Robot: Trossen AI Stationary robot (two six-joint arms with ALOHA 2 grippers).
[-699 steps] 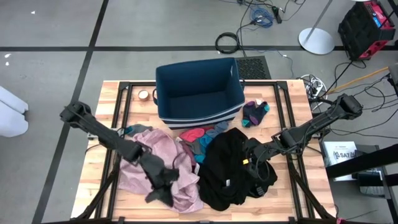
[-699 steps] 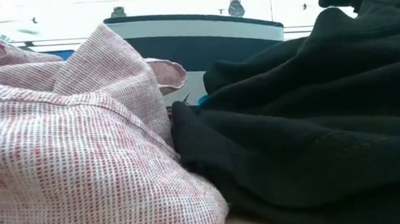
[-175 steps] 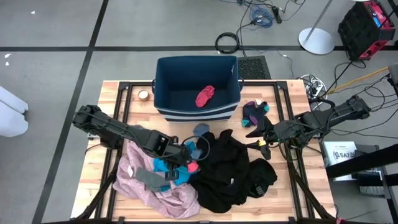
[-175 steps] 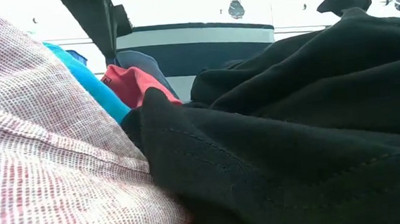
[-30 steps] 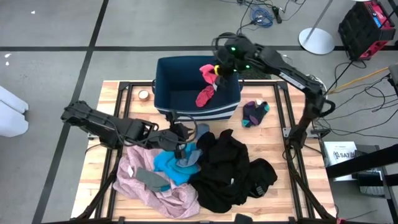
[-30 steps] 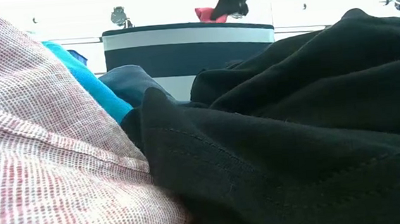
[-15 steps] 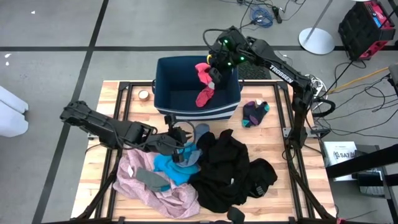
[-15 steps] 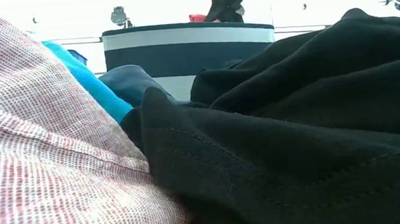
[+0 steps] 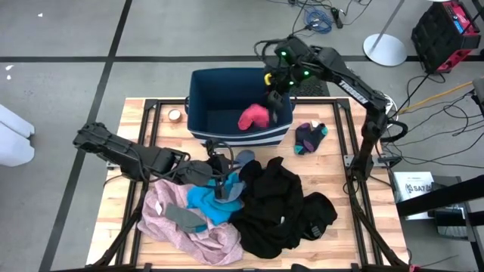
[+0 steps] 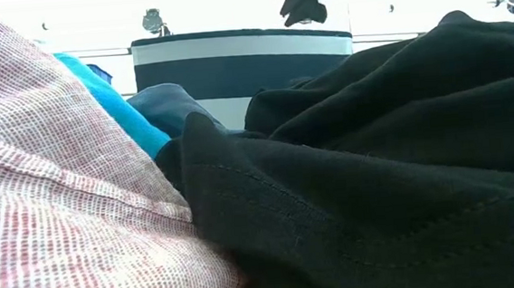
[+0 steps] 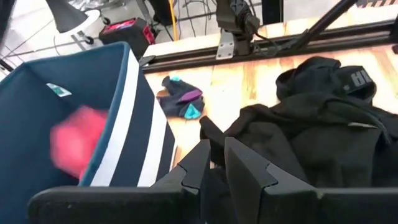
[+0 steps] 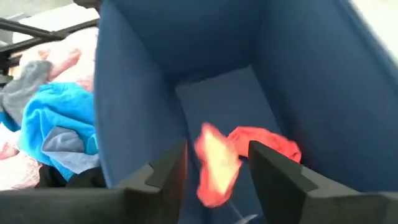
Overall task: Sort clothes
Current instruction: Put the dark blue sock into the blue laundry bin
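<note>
Grey floor (image 9: 68, 38) w/ cables (image 9: 318, 15) round a wood table (image 9: 136, 113). Clothes pile (image 9: 242, 211) lies at the near side; blue bin (image 9: 203, 102) at the far side. Right gripper (image 9: 274, 97) above the bin, fingers spread. A sec ago it pinched a red piece (image 9: 253, 115), which now falls inside. Left gripper (image 9: 224, 181) high over the pile, nearly shut, nothing seen held.

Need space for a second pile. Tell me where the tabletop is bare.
Bare wood lies left of the bin, beside the small round thing, and right of the socks. The table's middle is crowded with the pink garment, teal piece and black garments.
</note>
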